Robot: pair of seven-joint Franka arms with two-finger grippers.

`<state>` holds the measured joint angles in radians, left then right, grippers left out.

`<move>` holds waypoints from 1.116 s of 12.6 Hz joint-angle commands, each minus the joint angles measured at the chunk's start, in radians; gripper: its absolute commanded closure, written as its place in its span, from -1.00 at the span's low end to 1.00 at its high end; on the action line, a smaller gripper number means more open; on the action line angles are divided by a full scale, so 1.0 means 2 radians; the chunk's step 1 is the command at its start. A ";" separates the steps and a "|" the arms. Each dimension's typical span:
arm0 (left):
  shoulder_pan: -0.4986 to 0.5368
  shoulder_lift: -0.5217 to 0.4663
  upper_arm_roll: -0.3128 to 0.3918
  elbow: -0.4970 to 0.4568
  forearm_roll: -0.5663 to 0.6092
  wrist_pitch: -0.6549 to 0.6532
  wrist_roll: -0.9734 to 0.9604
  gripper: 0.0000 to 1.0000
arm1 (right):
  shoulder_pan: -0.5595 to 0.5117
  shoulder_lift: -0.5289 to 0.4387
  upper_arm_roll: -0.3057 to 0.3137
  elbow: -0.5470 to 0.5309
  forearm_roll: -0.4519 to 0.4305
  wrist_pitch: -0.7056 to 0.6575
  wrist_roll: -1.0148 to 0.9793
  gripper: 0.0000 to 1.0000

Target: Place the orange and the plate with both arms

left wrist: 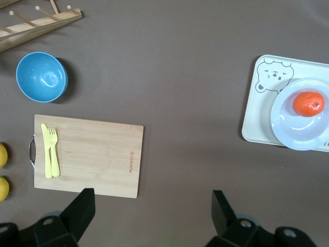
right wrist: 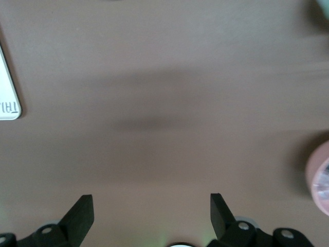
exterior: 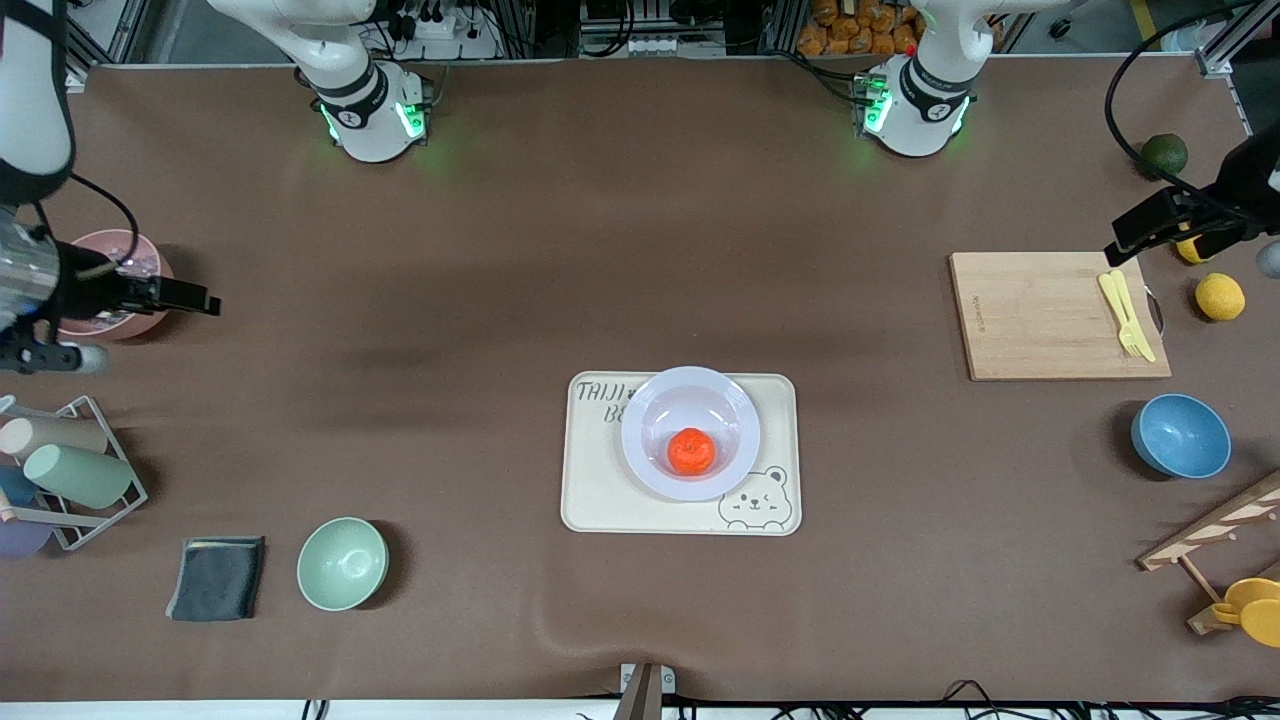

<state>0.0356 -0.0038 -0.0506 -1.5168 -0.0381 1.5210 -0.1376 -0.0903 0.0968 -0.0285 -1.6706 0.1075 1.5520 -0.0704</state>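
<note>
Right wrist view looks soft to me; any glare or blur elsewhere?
Right wrist view: table blurred, a dark shadow band across it. Left wrist view: sharp, soft highlights on the plate beside the orange. Front view: evenly lit, faint gloss on the plate.

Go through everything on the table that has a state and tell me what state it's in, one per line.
orange: resting in the plate's well
plate: on the bear tray, upright
left pincer: open, empty, over the cutting board
right pincer: open, empty, by the pink bowl
blue bowl: upright, empty
green bowl: upright, empty
fork: lying on the cutting board
</note>
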 commanded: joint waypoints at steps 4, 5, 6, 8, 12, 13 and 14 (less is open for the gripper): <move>0.006 -0.007 -0.003 0.004 -0.011 -0.009 0.007 -1.00 | -0.019 -0.053 0.030 -0.005 -0.045 -0.006 -0.006 -1.00; 0.006 -0.006 -0.003 0.006 -0.008 -0.009 0.007 -1.00 | -0.008 -0.053 0.024 0.005 -0.046 -0.007 -0.005 -1.00; 0.007 -0.004 -0.003 0.007 -0.005 -0.009 0.010 -1.00 | 0.001 -0.053 0.014 0.006 -0.047 -0.007 -0.004 -1.00; 0.006 -0.007 -0.003 0.006 -0.004 -0.009 0.017 -1.00 | 0.011 -0.053 0.004 0.006 -0.046 -0.007 -0.006 -1.00; 0.006 -0.015 -0.004 0.007 -0.003 -0.015 0.020 -1.00 | 0.046 -0.049 -0.020 0.033 -0.048 -0.008 -0.009 -1.00; 0.007 -0.014 -0.004 0.008 -0.005 -0.014 0.021 -1.00 | 0.046 -0.049 -0.020 0.034 -0.048 -0.010 -0.009 -1.00; 0.006 -0.007 -0.004 0.020 -0.005 -0.014 0.028 -1.00 | 0.045 -0.049 -0.020 0.033 -0.048 -0.011 -0.008 -1.00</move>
<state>0.0397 -0.0249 -0.0537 -1.5109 -0.0388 1.5129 -0.1143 -0.0135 0.0003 -0.0509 -1.6221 0.0325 1.5464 -0.0790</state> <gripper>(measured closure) 0.000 0.000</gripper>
